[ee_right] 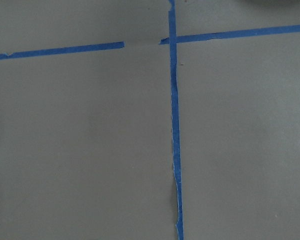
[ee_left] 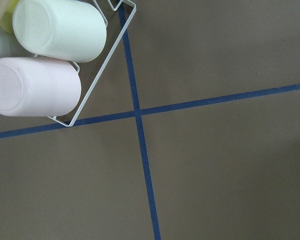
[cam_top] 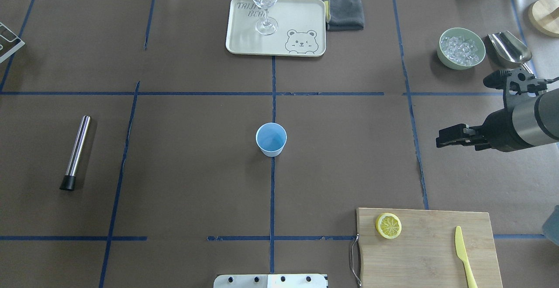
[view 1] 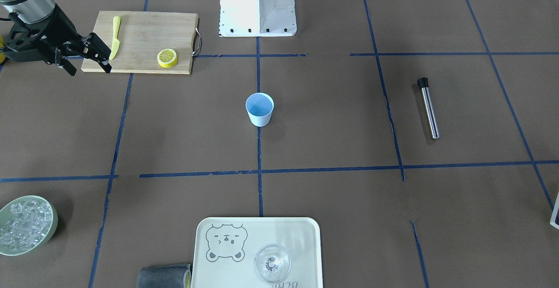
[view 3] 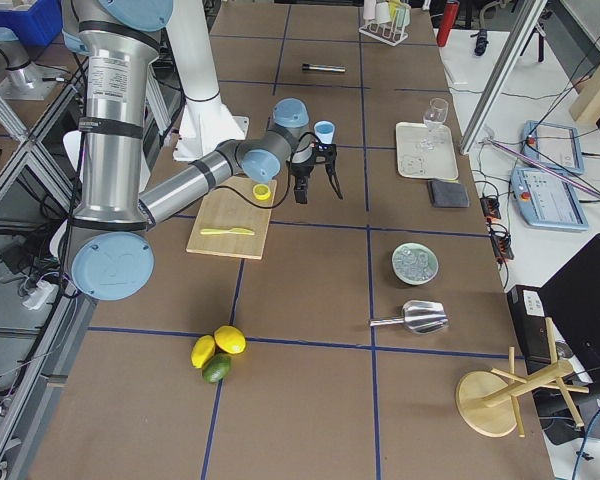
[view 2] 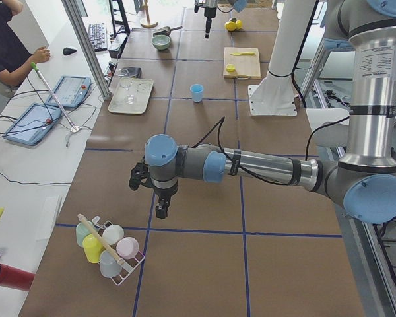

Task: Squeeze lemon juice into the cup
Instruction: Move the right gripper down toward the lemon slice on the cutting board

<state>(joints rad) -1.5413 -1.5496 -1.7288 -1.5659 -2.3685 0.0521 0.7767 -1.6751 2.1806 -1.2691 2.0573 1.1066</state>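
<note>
Hanging near the rectangular wooden board (view 1: 148, 34), the right end effector (view 1: 88, 70) gapes empty; the left end effector (view 2: 148, 197) is empty too, though whether it is open cannot be judged.

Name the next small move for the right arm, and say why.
Probably swing the right claw across to the lemon and lower it around the slice. The claw hangs open and empty, well apart from the slice, which lies untouched on the cutting board near its handle end. The cup stands alone mid-table, with nothing held over it yet.
</note>
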